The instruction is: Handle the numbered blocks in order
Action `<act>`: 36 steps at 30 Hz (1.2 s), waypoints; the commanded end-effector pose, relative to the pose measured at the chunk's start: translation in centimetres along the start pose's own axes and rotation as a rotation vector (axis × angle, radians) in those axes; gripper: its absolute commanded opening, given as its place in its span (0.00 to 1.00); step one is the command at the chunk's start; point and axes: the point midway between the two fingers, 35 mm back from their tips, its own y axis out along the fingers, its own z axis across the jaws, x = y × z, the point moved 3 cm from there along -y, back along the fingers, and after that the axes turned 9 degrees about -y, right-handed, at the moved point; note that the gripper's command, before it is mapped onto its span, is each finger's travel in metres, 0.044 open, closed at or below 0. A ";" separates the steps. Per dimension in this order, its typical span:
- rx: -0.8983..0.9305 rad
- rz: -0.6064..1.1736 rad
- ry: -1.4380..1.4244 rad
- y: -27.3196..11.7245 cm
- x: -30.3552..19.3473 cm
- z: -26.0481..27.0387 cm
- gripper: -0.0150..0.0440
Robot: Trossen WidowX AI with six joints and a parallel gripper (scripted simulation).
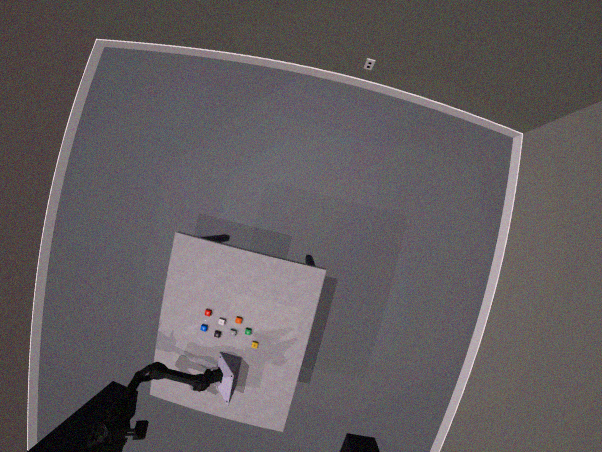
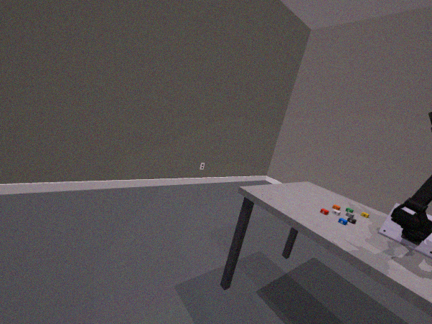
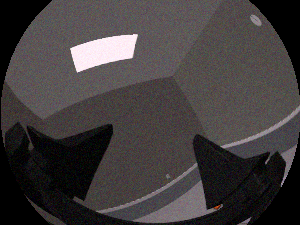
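Several small blocks lie apart on the table: red [image 1: 208,312] [image 2: 324,211], white [image 1: 222,321] [image 2: 336,212], orange [image 1: 239,320] [image 2: 336,207], blue [image 1: 204,328] [image 2: 343,221], black [image 1: 217,334] [image 2: 351,221], grey [image 1: 233,332] [image 2: 349,215], green [image 1: 248,331] [image 2: 349,210] and yellow [image 1: 255,345] [image 2: 364,215]. Their digits are too small to read. My gripper [image 3: 154,135] is open and empty, its fingers wide apart. It is raised away from the blocks and faces the walls and ceiling. A speck of orange shows low beside the right finger in the wrist view.
The table [image 1: 245,280] [image 2: 287,198] bears a pale mounting plate [image 1: 226,385] [image 2: 387,226] near one end, with the dark arm [image 1: 175,376] [image 2: 412,222] rising from it. Shadows of the arm fall between plate and blocks. A bright ceiling panel [image 3: 105,52] shows in the wrist view.
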 end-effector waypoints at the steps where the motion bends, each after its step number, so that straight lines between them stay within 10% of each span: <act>1: -0.004 0.004 0.005 0.2 0.0 -0.2 0.93; 19: -0.334 0.592 -0.334 15.5 -4.4 -18.9 0.93; 36: -0.231 1.437 -0.716 19.3 -18.9 -33.5 0.93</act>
